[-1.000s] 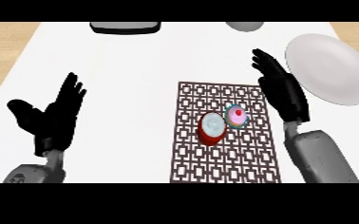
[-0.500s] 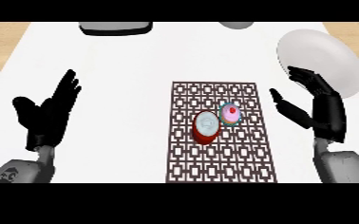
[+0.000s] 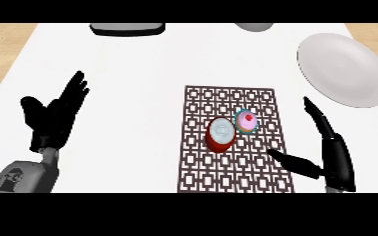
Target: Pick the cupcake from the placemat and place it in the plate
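**Head view, near to far.** At the lower right I see my right hand (image 3: 334, 154) beside the near right edge of the placemat (image 3: 244, 177). Its fingers (image 3: 320, 120) are straight and point away from me, the thumb spreads leftward over the mat, and it holds nothing. My left hand (image 3: 50, 122) shows at the left above its grey forearm (image 3: 22, 175), well apart from the placemat, with the fingers up, spread and likewise empty.

Near the placemat's middle stands a red container (image 3: 219, 139) with a pale top. The cupcake (image 3: 247, 121), pink with a red dot on top, sits on the mat just beside the container, on its far right side. I cannot tell whether the two touch.

Farther right, off the mat, the white plate (image 3: 347, 70) lies on the white worktop (image 3: 148, 80). At the far edge are a dark tray (image 3: 127, 28) and a grey rounded object (image 3: 253, 26).
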Robot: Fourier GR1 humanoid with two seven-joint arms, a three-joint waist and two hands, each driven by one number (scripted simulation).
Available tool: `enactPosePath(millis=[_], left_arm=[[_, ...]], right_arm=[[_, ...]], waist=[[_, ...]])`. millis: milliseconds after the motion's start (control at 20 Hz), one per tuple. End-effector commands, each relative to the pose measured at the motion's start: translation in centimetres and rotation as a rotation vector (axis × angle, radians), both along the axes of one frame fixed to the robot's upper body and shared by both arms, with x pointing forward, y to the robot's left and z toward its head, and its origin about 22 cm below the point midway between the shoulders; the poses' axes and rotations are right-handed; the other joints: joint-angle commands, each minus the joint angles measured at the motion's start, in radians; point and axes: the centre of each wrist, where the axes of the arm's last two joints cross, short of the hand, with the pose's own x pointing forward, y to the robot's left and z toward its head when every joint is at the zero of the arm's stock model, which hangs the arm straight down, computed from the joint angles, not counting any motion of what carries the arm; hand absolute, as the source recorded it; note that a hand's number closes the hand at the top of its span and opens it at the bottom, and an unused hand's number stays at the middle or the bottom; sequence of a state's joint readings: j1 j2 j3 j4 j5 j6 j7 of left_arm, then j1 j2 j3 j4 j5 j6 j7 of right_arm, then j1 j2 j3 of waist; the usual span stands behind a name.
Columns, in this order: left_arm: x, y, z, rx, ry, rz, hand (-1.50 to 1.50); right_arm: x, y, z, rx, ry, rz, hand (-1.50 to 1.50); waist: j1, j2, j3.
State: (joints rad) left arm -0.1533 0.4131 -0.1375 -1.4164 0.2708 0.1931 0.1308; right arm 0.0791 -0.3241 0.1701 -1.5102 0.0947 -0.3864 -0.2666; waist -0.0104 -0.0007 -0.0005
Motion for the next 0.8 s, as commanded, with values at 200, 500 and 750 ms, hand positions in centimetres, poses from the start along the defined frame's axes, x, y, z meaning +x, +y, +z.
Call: enactPosePath(millis=[200,500,750], left_arm=[[0.4,-0.3,-1.5,0.005,-0.002,-0.012,0.00],[0.5,-0.1,0.3,-0.008,-0.009,-0.015,0.00],[-0.6,-0.3,-0.1,0.003,0.006,-0.018,0.00]], right_arm=[[0.4,0.8,4.0,-0.128,0.115,0.021,-1.50],[1.5,3.0,5.8,-0.237,0.287,0.066,-1.50],[2.0,4.3,5.9,-0.359,0.394,0.072,-1.50]], waist=[[0.008,0.000,0.000],[0.016,0.000,0.000],[0.018,0.000,0.000]])
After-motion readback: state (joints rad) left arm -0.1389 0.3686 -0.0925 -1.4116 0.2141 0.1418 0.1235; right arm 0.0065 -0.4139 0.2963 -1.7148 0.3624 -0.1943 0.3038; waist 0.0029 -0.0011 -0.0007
